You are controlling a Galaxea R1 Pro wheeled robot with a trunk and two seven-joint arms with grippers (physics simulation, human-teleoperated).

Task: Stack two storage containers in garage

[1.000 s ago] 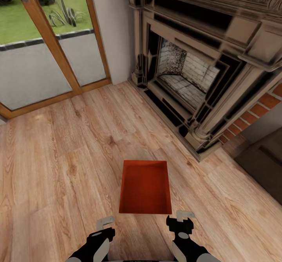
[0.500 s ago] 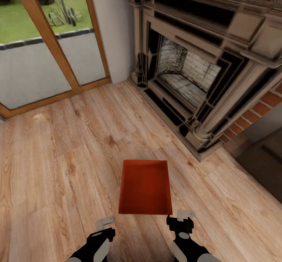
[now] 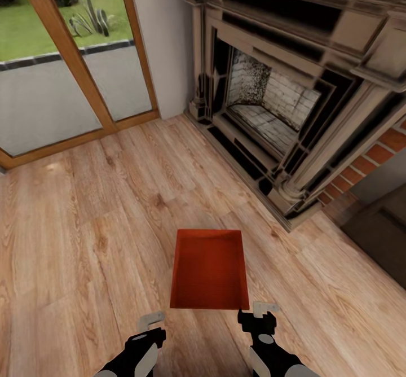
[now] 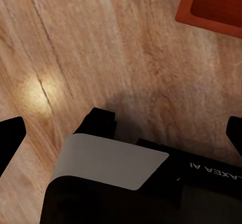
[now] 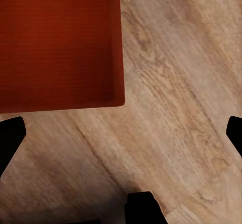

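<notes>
From the head camera, one red-orange storage container (image 3: 209, 270) sits on the light wood-plank floor (image 3: 84, 241) of the living room, straight ahead of the robot and between its two arms. It stands upright with its open top facing up, and nothing lies inside it; its finely ribbed inner walls and bottom are bare. The left tool (image 3: 151, 321) hangs just beside the container's near left corner, apart from it, and the right tool (image 3: 260, 311) hangs just beside the near right corner, close to the rim but not gripping it. Whether either tool is spread or clenched cannot be told from this view. Beyond the container stands the fireplace (image 3: 282, 112) with its pale surround, red brick (image 3: 366, 165) showing at its right side, and a wood-framed glass door (image 3: 67, 66) to the left opens onto grass.

The left wrist camera looks down on the floor, with a corner of the container (image 4: 214, 5) at the frame's edge, well clear of the left tool's dark fingertips (image 4: 10, 138), which stand wide apart with nothing between them.

The right wrist camera shows much more of the container (image 5: 58, 43): its empty interior and one rounded corner, resting on the planks. The right tool's fingertips (image 5: 9, 136) are likewise spread wide, released, holding nothing, with the container's edge lying just ahead of them.
</notes>
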